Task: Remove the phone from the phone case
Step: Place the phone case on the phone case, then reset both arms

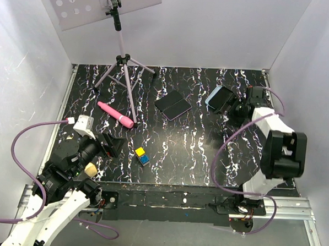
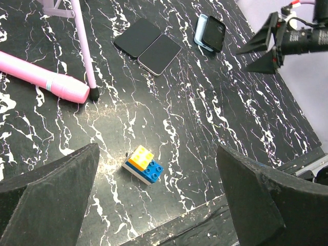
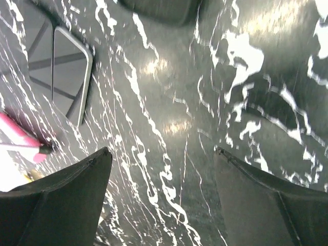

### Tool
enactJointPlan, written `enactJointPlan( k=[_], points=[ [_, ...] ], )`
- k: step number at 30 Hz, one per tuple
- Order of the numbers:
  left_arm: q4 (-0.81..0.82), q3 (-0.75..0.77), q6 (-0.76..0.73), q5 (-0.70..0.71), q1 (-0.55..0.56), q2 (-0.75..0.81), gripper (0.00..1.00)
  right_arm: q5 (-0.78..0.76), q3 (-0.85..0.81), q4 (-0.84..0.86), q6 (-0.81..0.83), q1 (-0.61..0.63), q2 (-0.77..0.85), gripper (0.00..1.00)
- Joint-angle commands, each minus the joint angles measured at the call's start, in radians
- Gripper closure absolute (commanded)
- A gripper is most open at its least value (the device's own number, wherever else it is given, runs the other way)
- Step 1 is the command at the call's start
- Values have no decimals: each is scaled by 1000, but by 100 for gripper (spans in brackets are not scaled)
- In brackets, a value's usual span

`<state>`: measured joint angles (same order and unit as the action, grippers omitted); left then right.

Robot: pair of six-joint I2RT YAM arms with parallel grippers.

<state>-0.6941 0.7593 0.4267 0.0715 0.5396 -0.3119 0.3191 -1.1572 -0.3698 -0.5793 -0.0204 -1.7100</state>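
Observation:
The light blue phone case (image 1: 213,96) lies at the back right of the table with the black phone (image 1: 222,98) out of it, lying partly over it. Both show in the left wrist view, the case (image 2: 199,29) and the phone (image 2: 214,33). My right gripper (image 1: 233,108) is open and empty just right of the case, apart from it, and also shows in the left wrist view (image 2: 245,60). In its own view the right gripper (image 3: 161,151) hangs over bare table, with a dark rounded edge (image 3: 159,7) at the top. My left gripper (image 1: 112,145) (image 2: 157,149) is open and empty at the front left.
Two dark flat slabs (image 1: 174,104) lie side by side at the back middle. A pink cylinder (image 1: 115,114) lies beside a tripod (image 1: 123,60) at the back left. A small stack of yellow and blue bricks (image 1: 142,155) (image 2: 143,164) sits near the front edge.

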Motion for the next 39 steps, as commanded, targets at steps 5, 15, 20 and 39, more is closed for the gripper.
enactJointPlan(
  k=[5,15,20,39],
  points=[
    [18,-11,-14,22,0,-36,2,-181,353,161,82,53,456,13],
    [11,-9,-6,53,-1,-42,2,-276,767,430,67,59,1234,12],
    [8,-8,-6,48,-1,-52,2,-301,830,425,33,57,1401,11],
    [2,-5,0,59,-1,-26,2,-247,930,519,47,59,1587,9]
  ],
)
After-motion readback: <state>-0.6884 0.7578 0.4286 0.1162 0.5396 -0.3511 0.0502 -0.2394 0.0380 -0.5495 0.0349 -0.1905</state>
